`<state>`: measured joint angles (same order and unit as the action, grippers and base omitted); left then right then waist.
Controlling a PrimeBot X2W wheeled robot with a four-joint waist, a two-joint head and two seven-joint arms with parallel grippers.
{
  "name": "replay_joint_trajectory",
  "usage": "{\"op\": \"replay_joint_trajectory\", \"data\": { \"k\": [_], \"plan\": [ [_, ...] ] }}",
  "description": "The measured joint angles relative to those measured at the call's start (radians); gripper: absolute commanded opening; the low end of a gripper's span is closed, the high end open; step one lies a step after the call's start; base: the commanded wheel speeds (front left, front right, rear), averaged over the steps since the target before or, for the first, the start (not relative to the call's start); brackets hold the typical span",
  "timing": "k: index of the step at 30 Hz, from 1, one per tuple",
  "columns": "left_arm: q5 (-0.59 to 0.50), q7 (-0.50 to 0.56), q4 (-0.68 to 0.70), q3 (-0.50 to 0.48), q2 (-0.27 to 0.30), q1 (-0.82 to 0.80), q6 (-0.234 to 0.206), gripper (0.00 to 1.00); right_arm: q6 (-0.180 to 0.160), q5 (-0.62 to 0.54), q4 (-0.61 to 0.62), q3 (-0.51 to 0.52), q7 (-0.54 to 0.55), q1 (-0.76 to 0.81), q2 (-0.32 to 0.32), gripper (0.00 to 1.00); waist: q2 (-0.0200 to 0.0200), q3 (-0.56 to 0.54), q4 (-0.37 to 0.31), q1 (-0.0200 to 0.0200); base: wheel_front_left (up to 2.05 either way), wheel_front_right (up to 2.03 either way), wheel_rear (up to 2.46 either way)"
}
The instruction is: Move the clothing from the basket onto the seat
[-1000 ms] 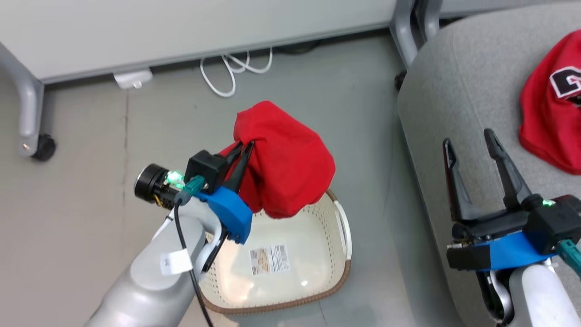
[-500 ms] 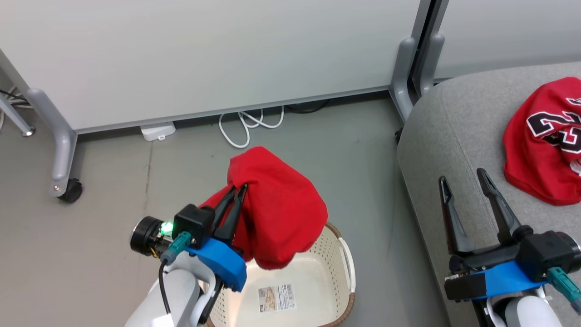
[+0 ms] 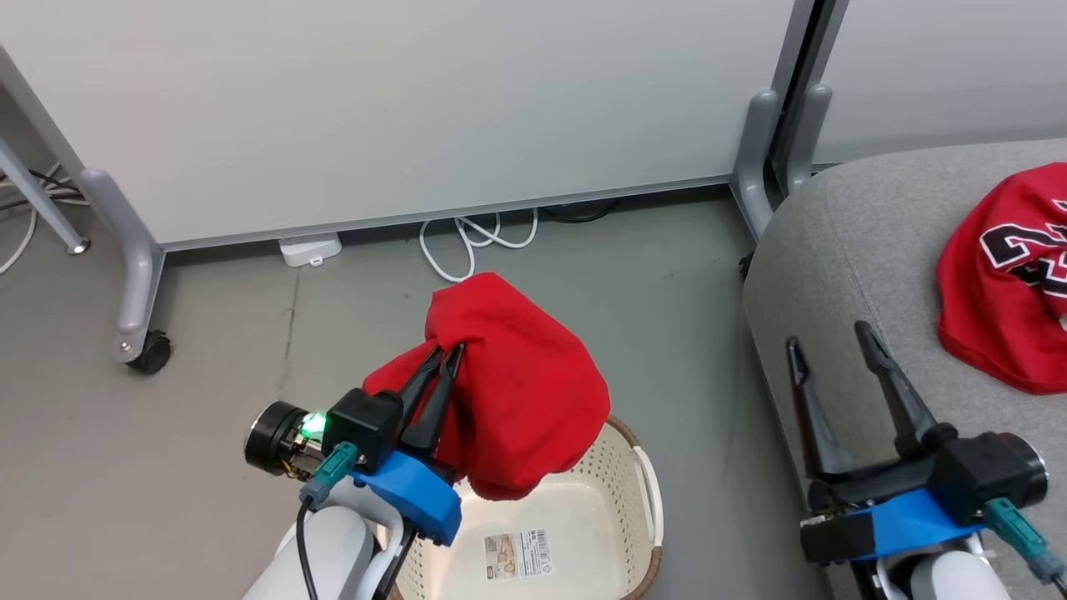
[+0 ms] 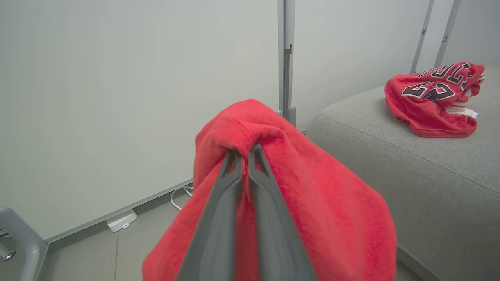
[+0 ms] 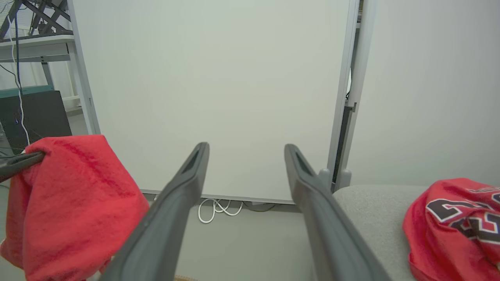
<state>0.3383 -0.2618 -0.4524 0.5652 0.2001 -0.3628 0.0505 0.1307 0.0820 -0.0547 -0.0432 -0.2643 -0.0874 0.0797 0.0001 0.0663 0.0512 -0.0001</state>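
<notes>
On my head view, the left gripper (image 3: 448,350) sits at lower centre of the frame with its two dark fingers pressed together on a fold of the plain red garment (image 3: 525,400). The cloth drapes over the fingertips and hangs in a loose bundle to the right of them. Its lower edge hangs over the far rim of the basket (image 3: 623,467), which stands on the grey floor (image 3: 250,350) at the bottom of the frame. From this angle I cannot tell whether the cloth touches the rim. The basket's floor shows a printed label (image 3: 517,554) and no other clothing that I can see.

The right gripper (image 3: 827,335) is at lower right, its fingers spread wide with nothing between them, over the rounded front edge of the seat (image 3: 842,250). The jersey (image 3: 1000,308) lies crumpled on the seat at the right edge of the frame, its black-and-white lettering facing up, well apart from both grippers.

Across the top of the frame stands a pale partition panel (image 3: 417,108), with a looped white cable (image 3: 467,250) on the floor below it.
</notes>
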Motion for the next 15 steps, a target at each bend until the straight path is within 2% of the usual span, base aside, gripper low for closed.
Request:
{"op": "replay_joint_trajectory", "data": {
  "k": [15],
  "plan": [
    [-0.041,0.000,0.000,0.055,-0.061,-0.125,0.034,0.00,0.000,0.018,-0.100,-0.240,0.000,-0.178,0.003,1.00,0.0000,0.041,0.060,0.0002,0.00,0.00,0.00]
  ]
}}
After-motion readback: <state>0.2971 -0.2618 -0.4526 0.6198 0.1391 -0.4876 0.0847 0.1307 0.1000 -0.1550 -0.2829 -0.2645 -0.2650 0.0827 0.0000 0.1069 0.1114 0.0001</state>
